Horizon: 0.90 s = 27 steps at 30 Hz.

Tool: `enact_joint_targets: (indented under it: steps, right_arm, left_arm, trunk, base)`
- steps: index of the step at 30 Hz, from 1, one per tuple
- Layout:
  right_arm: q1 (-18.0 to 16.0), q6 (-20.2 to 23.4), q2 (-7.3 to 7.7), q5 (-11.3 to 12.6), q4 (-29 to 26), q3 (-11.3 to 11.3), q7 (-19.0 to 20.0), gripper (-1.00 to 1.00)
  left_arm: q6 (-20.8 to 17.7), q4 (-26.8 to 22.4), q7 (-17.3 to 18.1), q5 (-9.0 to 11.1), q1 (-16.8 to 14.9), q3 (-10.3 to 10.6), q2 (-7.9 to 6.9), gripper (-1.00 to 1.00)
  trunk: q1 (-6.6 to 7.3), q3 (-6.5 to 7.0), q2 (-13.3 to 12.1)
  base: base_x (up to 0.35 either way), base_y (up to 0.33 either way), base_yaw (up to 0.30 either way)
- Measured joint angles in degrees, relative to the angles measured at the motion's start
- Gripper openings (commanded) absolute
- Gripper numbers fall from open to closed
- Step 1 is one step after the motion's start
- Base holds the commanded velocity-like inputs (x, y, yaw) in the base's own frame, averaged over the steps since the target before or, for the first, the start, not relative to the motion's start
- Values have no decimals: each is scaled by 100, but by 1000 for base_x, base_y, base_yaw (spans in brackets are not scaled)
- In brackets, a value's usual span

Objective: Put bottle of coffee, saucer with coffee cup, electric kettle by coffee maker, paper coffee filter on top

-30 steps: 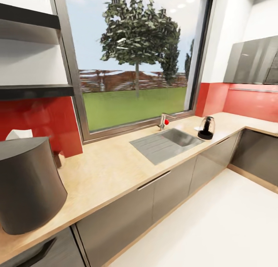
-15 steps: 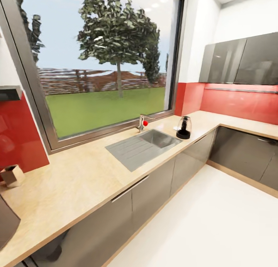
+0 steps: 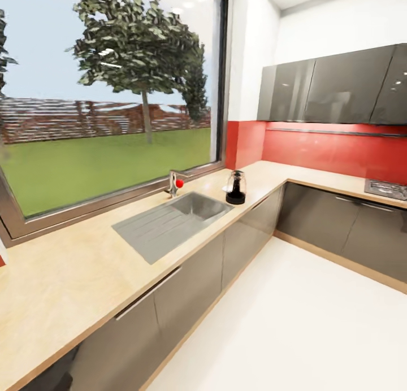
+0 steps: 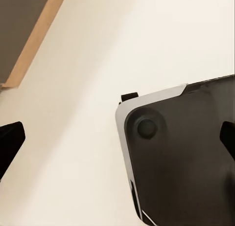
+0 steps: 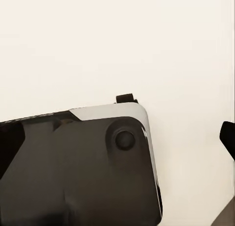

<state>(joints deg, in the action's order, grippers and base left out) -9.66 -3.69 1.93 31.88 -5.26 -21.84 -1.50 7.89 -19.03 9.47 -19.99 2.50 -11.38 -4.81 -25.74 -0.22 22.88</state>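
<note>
The electric kettle (image 3: pixel 236 187), clear glass with a black lid and dark base, stands on the light tan countertop (image 3: pixel 85 272) just right of the steel sink (image 3: pixel 172 221). In the left wrist view my left gripper (image 4: pixel 117 140) is open, its dark fingertips (image 4: pixel 10 144) wide apart over the pale floor, with nothing between them. The right wrist view shows my right gripper (image 5: pixel 117 143) open as well, one fingertip (image 5: pixel 228 136) at the picture's edge. Both hang above the robot's black base (image 4: pixel 186 162).
A faucet with a red knob (image 3: pixel 175 183) stands behind the sink under the big window. The counter turns a corner at the right, with a hob (image 3: pixel 387 189) on it and dark wall cabinets (image 3: pixel 328 86) above. White floor (image 3: pixel 294 323) lies before the grey cabinet fronts.
The head view has swung to the right. The big grey drum, the black shelves and the red wall at the left have slid out of the picture; the corner counter and hob have come in.
</note>
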Motion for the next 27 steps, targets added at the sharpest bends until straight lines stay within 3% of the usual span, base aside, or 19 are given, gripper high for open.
enact_joint_targets:
  steps: [15, 27]
  right_arm:
    - [0, 0, 0, 0, 1, 0, -1, 100]
    - [-1, 3, -2, -10, 2, -17, -1, 100]
  left_arm:
    - [0, 0, -1, 5, 0, 0, 6, 100]
    - [-6, -3, -1, 10, 3, -1, 10, 100]
  trunk:
    - [-1, -8, -1]
    - [0, -16, -1]
  base:
    - [140, -245, -260]
    - [155, -246, -24]
